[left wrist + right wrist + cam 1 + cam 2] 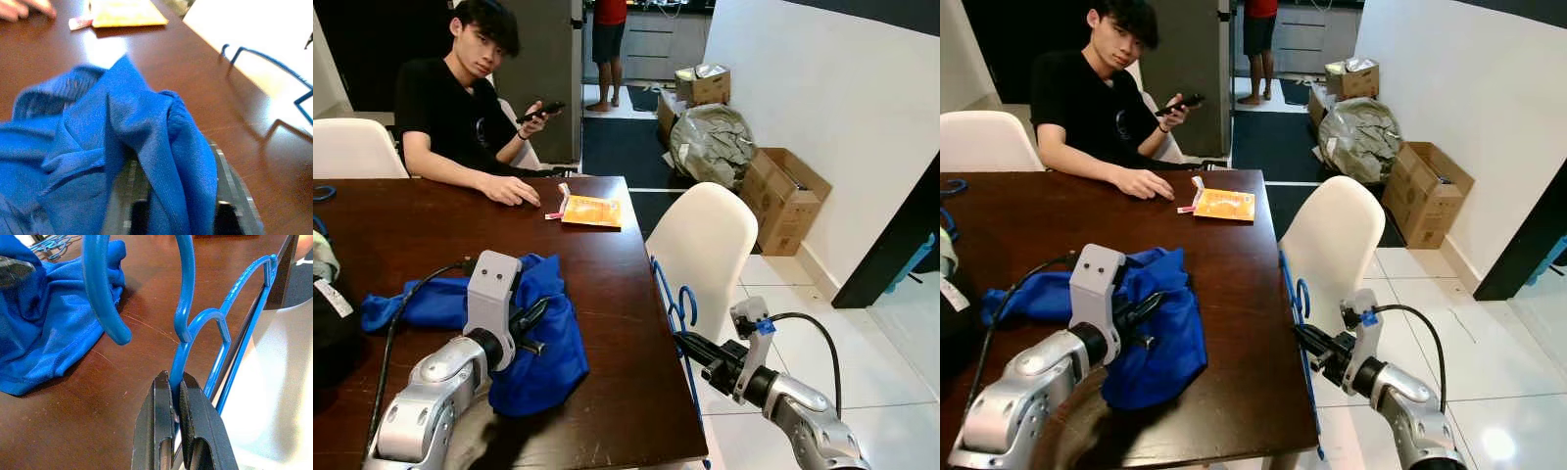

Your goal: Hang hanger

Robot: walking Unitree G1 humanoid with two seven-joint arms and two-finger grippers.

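Right tool (pixel 175 396) is pinching the thin blue plastic clothes hanger (pixel 222 328) by the wire just below its hook, fingers pressed tight on it. It is holding the hanger upright just off the near right edge of the dark brown wooden worktop (pixel 607 294), between that edge and the white moulded plastic chair (pixel 705 245), probably so the frame is hanging free and not dragging on the wood. Hook is curling up toward the worktop side, seen close in the right wrist view.

Left tool (pixel 530 321) is reaching over the worktop into the crumpled blue knit garment (pixel 548 333), which is lying near the worktop's front edge. In the left wrist view cloth is draping over and between the fingers, and they are standing apart with a fold of fabric between them; looks like a loose grip, likely to steady or lift the garment for the hanger. Can't tell how firm.

Hanger and garment are near each other but not joined, so the hanging step is judged not yet done.

Person in a black t-shirt (pixel 450 108) is sitting at the far side of the worktop, one hand resting on it, other hand holding a phone. Orange flat packet (pixel 591 211) is lying near that hand.
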